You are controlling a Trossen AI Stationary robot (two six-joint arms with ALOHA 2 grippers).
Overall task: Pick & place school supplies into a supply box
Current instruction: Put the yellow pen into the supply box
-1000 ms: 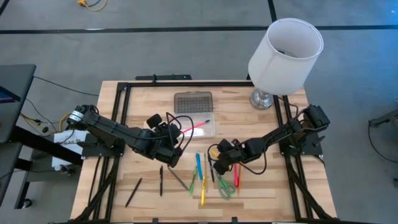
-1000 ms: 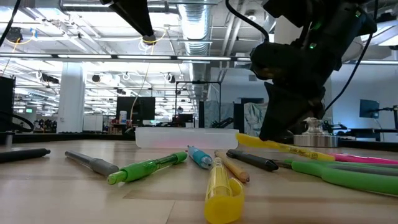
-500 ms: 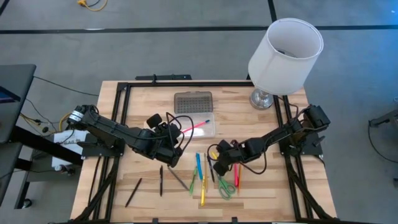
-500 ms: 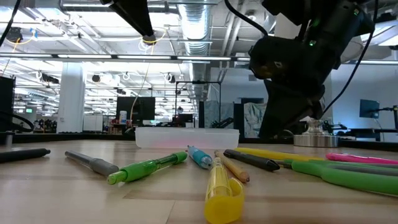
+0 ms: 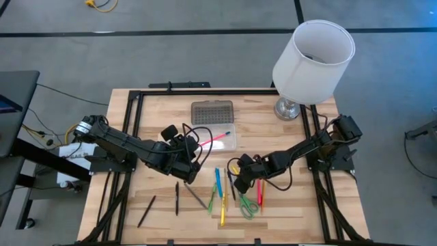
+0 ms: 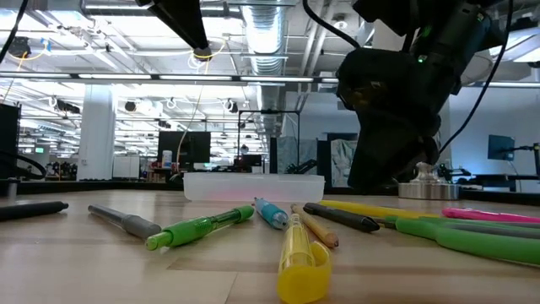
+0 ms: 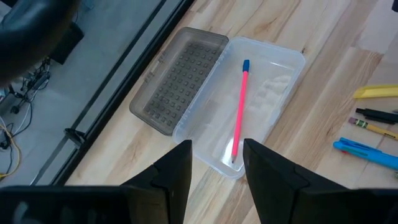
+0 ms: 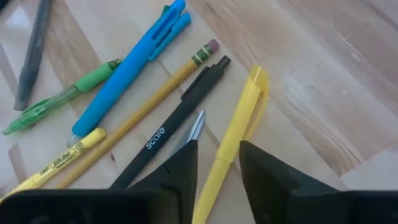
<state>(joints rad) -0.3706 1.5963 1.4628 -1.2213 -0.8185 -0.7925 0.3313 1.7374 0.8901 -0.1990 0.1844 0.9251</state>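
Pink pencil (image 7: 239, 111) lies lengthwise in supply box (image 7: 273, 93)

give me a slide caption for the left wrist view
Left gripper, open, above the supply box holding one pink pencil, its grey lid folded back.

two dark jointed arms (image 5: 130, 145), black looping cables, green indicator light.

Cut off at the right wrist picture's edge beside the fingers: far end of long yellow plastic highlighter (image 8: 233, 140), tail of dark grey pen (image 8: 32, 53). Hidden under the right gripper (image 8: 214, 165): lower half of thin silver scissor blade (image 8: 190, 132).
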